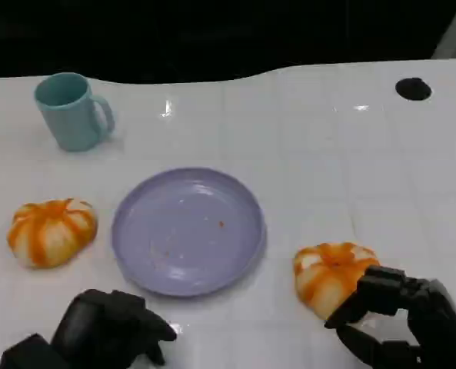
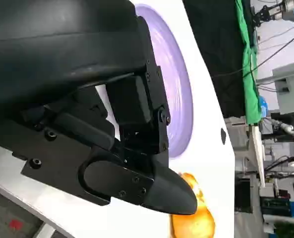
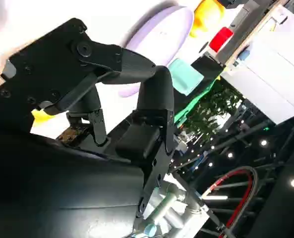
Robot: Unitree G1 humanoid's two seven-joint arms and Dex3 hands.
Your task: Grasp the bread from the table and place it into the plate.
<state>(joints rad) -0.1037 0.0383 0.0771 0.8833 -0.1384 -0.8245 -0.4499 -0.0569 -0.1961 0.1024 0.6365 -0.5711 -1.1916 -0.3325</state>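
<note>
A: What could go wrong from here?

B: The bread (image 1: 331, 275) at the lower right of the frame could be nudged away instead of gripped. The right robot hand (image 1: 401, 323) is placed at its near edge only, so a closing of the fingers (image 1: 351, 311) may push the rounded loaf across the white surface (image 1: 320, 138) toward the plate (image 1: 189, 231), or squash it. A slip during lifting is also judged possible, since the loaf looks soft and smooth.

A: How is that robot hand set?

B: It is seen partly open, with fingers slightly apart and curved toward the bread. One fingertip appears to be touching or nearly touching the loaf's side; which of these cannot be told. Nothing is held by it.

A: And the other one?

B: The left robot hand (image 1: 108, 330) is seen at the lower left of the frame, fingers curled inward, with nothing gripped in it. A second bread (image 1: 51, 231) lies at the middle left, well apart from it, and a cup (image 1: 72, 111) stands at the upper left.

A: Where does the plate lie?

B: At the centre of the frame, between the two loaves, with nothing but crumbs on it.
</note>
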